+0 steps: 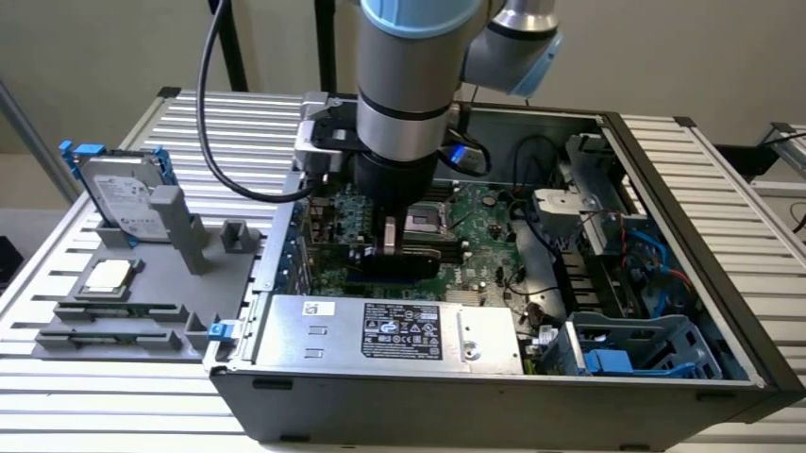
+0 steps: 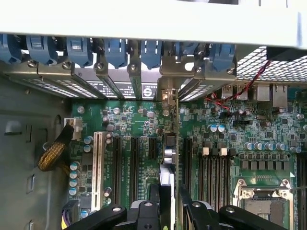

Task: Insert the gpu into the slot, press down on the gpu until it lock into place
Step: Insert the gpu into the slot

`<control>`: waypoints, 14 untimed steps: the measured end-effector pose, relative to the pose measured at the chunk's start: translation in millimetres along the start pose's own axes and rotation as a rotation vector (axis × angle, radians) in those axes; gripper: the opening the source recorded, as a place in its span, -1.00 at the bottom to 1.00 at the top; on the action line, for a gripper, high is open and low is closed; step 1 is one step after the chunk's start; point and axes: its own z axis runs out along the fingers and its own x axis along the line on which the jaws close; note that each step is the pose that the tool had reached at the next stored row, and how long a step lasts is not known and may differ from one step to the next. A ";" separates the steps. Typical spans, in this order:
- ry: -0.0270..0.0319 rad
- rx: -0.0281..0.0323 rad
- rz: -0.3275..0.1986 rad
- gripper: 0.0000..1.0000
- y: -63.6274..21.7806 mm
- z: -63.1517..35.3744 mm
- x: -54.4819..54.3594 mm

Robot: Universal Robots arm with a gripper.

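Gpu (image 2: 169, 165) looks slotted upright, gripper (image 2: 169, 189) jaws apart astride it; pressing step, needs straight even downward push

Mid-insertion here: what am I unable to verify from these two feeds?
- Whether the gpu is fully seated: wrist view, the card is edge-on and hides its own connector edge.
- Same edge, exterior view: the gripper and arm cover it.
- Power-supply box label text: exterior view, too small.

Silver-grey cylindrical arm (image 1: 403, 85) w/ blue joint caps (image 1: 545, 68), black gripper (image 1: 391, 247).
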 end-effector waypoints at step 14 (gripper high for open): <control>-0.0024 -0.0190 0.001 -0.47 -4.2 3.0 0.3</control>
